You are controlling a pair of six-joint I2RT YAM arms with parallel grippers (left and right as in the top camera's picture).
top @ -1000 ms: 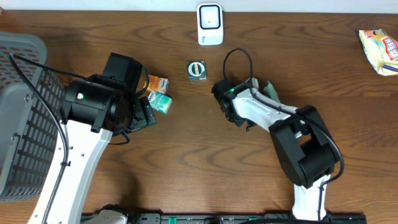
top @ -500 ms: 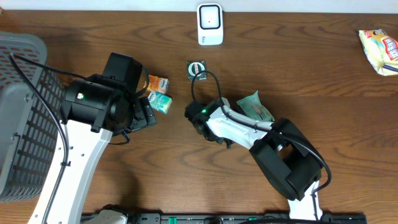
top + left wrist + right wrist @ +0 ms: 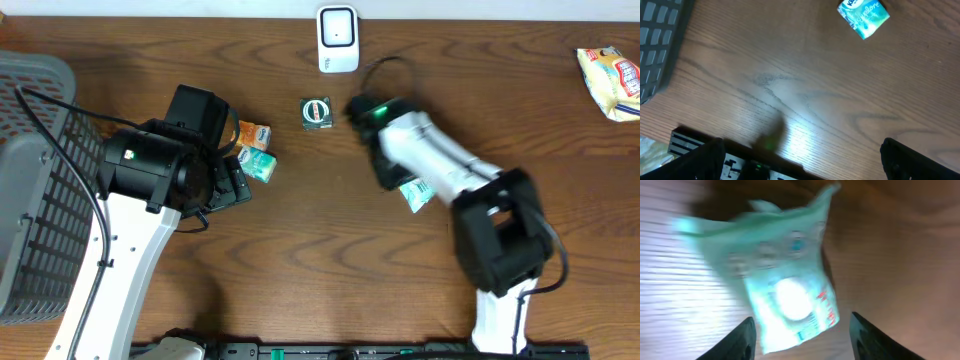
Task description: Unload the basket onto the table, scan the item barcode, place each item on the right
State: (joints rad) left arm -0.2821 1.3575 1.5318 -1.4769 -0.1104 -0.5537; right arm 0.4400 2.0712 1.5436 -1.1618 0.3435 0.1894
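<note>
Our right jaws stand apart around a green packet (image 3: 790,280); left jaws gape, empty. We judge the unpinched packet could slip, never facing the scanner (image 3: 338,38) at twelve o'clock.

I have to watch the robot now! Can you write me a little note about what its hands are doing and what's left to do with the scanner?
Left hand: open, empty, over the table, with a teal packet ahead of it.
Right hand: fingers apart. A pale green packet is in front of them, not gripped. That view is blurry.
Things: the white scanner is at the far edge, with a small dark box just in front of it.
Done: nothing is held up to the scanner.
Left: pick an item and show its barcode to the scanner.
</note>
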